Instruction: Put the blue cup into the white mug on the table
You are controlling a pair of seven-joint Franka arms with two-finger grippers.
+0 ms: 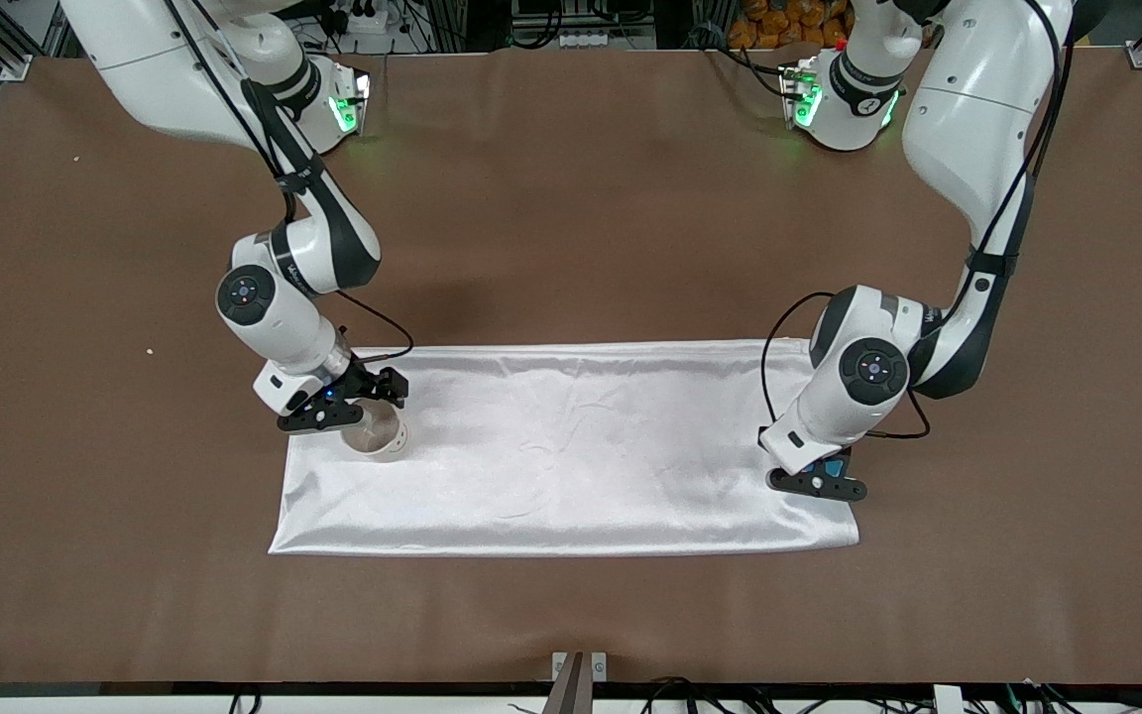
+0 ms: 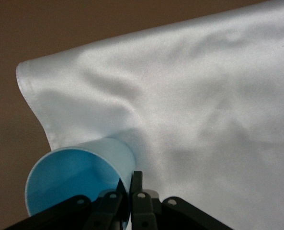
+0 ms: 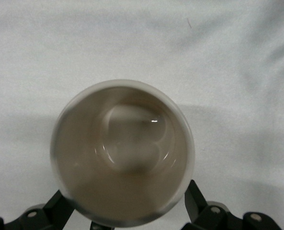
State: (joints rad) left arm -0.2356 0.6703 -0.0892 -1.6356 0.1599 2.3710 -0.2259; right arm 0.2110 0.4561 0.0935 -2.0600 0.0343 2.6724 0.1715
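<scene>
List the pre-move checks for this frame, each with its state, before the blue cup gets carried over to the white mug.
1. Left hand shut on the blue cup's wall: ok.
2. Right hand around the white mug: fingers show on either side, contact cannot tell.
3. Mug upright, mouth open: ok.
4. Mug interior free of objects: ok.
5. Cup off the white cloth: cannot tell.
6. Cloth between cup and mug bare: ok.
</scene>
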